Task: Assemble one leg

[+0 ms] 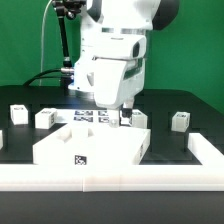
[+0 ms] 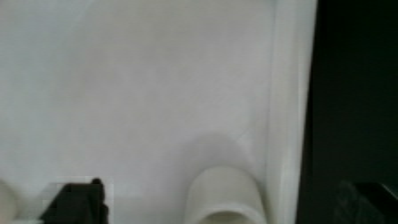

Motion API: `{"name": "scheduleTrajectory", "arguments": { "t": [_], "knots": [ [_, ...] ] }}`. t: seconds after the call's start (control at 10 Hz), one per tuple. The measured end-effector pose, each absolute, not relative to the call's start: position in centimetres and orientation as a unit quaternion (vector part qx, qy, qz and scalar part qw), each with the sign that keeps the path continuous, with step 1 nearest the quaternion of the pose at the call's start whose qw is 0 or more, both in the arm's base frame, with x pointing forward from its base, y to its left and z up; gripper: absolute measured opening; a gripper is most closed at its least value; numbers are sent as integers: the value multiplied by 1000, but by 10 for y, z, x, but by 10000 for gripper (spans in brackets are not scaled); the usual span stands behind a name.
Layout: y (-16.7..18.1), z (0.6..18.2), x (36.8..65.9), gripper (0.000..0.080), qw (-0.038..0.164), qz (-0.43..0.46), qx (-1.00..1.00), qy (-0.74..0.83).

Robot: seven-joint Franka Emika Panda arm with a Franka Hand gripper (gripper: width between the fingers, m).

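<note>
1. The fingers (image 1: 124, 116) point straight down beneath the white arm (image 1: 118, 60), low over the far right corner of the large white panel (image 1: 90, 146). The arm's body hides them in the exterior view, but they are spread, not closed on anything.
2. In the wrist view two dark fingers show at the frame's edge, and between them is a pale rounded shape (image 2: 222, 195) that is too blurred to identify. Behind them lies a broad white face (image 2: 143, 90), with a dark strip along one side.
3. The leg (image 1: 141, 119) stands upright just right of the fingers, by the panel's far right corner. Whether the fingers touch it cannot be made out.
4. The marker board (image 1: 92, 117) lies flat just left of the fingers, behind the panel's far edge.
5. The panel rests flat on the dark surface (image 1: 20, 140), with a black-and-white tag (image 1: 80, 159) on its near side.
6. Farther out, two more small white blocks (image 1: 45, 118) and (image 1: 18, 113) stand at the far left, and another (image 1: 180, 121) stands well apart to the right.
7. A white rail (image 1: 110, 182) runs along the near edge of the surface.
</note>
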State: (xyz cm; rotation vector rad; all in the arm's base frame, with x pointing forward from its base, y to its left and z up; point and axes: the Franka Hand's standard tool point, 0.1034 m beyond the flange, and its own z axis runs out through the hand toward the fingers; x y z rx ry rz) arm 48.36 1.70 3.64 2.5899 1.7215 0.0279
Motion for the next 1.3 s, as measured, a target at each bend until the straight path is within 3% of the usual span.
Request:
{"name": "scheduleTrajectory", "arguments": {
  "t": [0.3,0.7,0.9,1.0,1.1,1.2,1.3],
  "knots": [
    [20,10,478,650,13,23,835,550],
    [20,8,478,623,12,23,835,550],
    [20,8,477,266,12,23,835,550],
    [20,8,477,132,12,23,835,550],
    [20,8,477,132,12,23,835,550],
    [20,8,477,59,12,23,835,550],
    [20,8,477,59,12,23,835,550]
  ]
}}
